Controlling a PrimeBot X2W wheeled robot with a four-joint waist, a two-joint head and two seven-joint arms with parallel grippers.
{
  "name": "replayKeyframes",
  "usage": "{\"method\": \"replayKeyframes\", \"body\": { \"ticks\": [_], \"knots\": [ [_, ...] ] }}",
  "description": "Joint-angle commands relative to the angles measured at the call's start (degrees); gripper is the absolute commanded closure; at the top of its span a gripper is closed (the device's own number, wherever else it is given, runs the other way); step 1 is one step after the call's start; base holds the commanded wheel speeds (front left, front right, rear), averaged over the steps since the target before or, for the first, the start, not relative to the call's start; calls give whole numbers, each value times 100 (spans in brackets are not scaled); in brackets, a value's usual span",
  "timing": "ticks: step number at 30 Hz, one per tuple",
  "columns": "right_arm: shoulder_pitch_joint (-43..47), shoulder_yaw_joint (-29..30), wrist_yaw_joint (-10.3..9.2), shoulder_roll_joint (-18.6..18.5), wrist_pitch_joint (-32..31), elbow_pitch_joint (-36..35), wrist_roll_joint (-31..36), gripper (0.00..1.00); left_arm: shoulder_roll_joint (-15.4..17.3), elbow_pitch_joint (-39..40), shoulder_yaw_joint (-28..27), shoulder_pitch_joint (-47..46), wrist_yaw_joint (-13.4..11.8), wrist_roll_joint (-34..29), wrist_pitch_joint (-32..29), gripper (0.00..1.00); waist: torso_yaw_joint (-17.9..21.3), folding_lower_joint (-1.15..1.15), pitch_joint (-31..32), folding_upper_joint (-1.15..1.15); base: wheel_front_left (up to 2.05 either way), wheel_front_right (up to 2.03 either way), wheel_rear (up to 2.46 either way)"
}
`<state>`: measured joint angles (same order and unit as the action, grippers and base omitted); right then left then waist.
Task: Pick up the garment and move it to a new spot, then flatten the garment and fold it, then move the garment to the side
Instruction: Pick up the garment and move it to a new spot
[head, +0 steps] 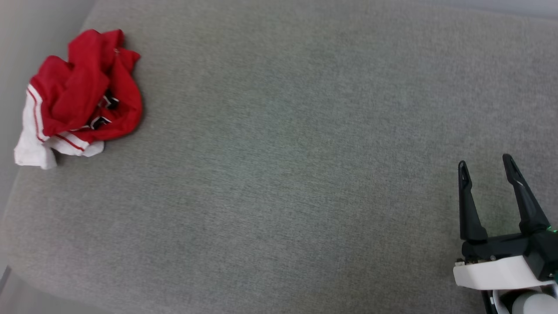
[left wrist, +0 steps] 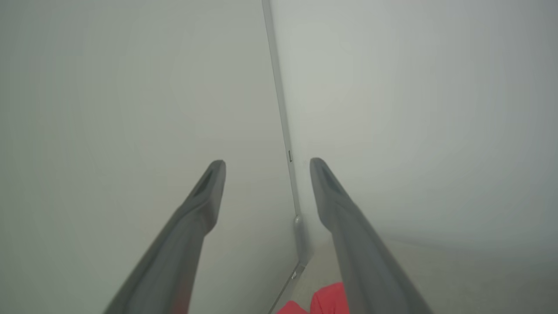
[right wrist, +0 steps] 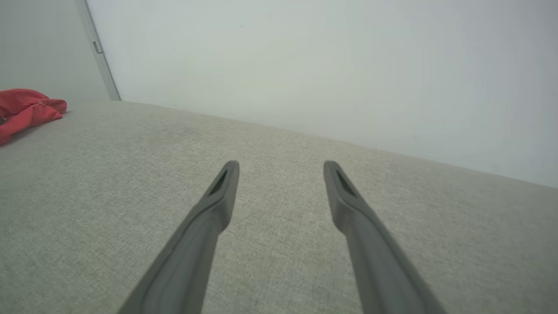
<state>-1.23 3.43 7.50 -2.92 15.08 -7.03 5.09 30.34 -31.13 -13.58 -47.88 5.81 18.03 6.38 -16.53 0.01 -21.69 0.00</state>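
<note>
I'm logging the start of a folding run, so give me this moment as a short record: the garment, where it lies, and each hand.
garment: red, crumpled in a heap, white sleeve with red stripes showing
place: far left of the grey fabric surface, close to its edge
left hand: open, empty, pointing at a pale wall; red cloth just below its fingers
right hand: open, empty, at the surface's near right, well apart from the garment
stage: garment not yet picked up

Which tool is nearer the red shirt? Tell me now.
Left. The left tool is close beside the shirt; the right tool is far across the grey cushion from it.
</note>
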Motion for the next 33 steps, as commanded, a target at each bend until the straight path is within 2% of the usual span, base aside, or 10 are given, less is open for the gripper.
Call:
{"method": "replayKeyframes", "body": {
  "ticks": [1, 6, 8, 13, 18, 21, 25, 31, 32, 33],
  "knots": [
    [-123, 3, -2, 7, 13, -39, 10, 0, 102, -160, 24, -156, 40, 89, -199, 0, 231, -1, -314, 0, 0, 0, 0],
    [-317, 39, -3, 7, 14, -153, 70, 0, 570, -850, 562, -750, 147, 489, -1645, 0, 380, -1, -678, 0, 0, 0, 0],
    [-378, 65, -3, 7, 14, -203, 100, 0, 643, -871, 943, -867, 152, 913, -2247, 0, 424, -1, -812, 0, 0, 0, 0],
    [-537, 102, -3, 7, 14, -360, 175, 0, 1111, -669, 1913, -800, 151, 1977, -3704, 0, 502, -1, -1125, 0, 0, 0, 0],
    [-743, 313, -3, 6, 14, -508, 238, 0, 1497, -491, 2445, -635, 152, 3038, -4970, 0, 623, -1, -1397, 0, 0, 0, 0],
    [-834, 331, -3, 6, 14, -572, 285, 0, 1649, -498, 2691, -495, 152, 3331, -5381, 0, 702, -1, -1526, 0, 0, 0, 0],
    [-846, 327, -3, 7, 14, -640, 306, 0, 1661, -678, 2958, -375, 153, 3456, -5607, 0, 763, -1, -1638, 0, 0, 0, 0],
    [-839, 258, -3, 7, 13, -593, 312, 0, 1518, -861, 3370, -326, 153, 3486, -5560, 0, 780, -1, -1709, 0, 0, 0, 0],
    [-849, 270, -3, 7, 13, -579, 307, 0, 1555, -886, 3417, -333, 153, 3456, -5517, 13, 780, -1, -1696, 0, 0, 0, 0],
    [-856, 288, -3, 7, 13, -570, 303, 0, 1582, -912, 3458, -338, 152, 3471, -5499, 98, 776, -1, -1670, 0, 0, 0, 0]
  ]
}}
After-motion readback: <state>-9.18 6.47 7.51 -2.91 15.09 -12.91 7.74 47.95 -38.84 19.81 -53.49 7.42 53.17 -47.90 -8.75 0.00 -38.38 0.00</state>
